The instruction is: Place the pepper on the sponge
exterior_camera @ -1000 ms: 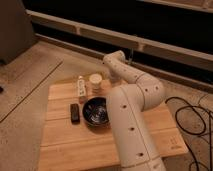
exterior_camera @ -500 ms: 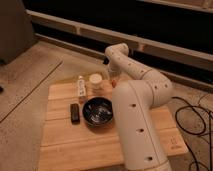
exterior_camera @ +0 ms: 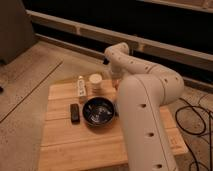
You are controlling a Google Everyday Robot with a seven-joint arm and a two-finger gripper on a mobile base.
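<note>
Since one second ago the white robot arm [exterior_camera: 145, 100] has lifted its wrist higher and its thick lower link has shifted right; over the last half second the link kept shifting right. Tabletop items unchanged.

Landmark: dark round bowl [exterior_camera: 86, 111], sitting mid-way across the light wooden slatted table [exterior_camera: 70, 145].
- Gripper [exterior_camera: 116, 77]: hangs pointing down beyond the bowl's far-right rim, under the bent wrist. Fingers closed together; whether anything is pinched between them cannot be told.
- Small slim orange-red pepper [exterior_camera: 115, 86]: only a faint reddish fleck right below the gripper, just past the bowl's far-right rim. Touching the fingers or not: cannot tell.
- Blue-grey sponge: not visible, likely hidden by the arm.
- Small black rectangular object [exterior_camera: 74, 113]: just left of the bowl.
- White tube with dark label [exterior_camera: 80, 86]: behind the bowl, to the left.
- Cream round cup [exterior_camera: 95, 81]: directly behind the bowl, beside the tube.
</note>
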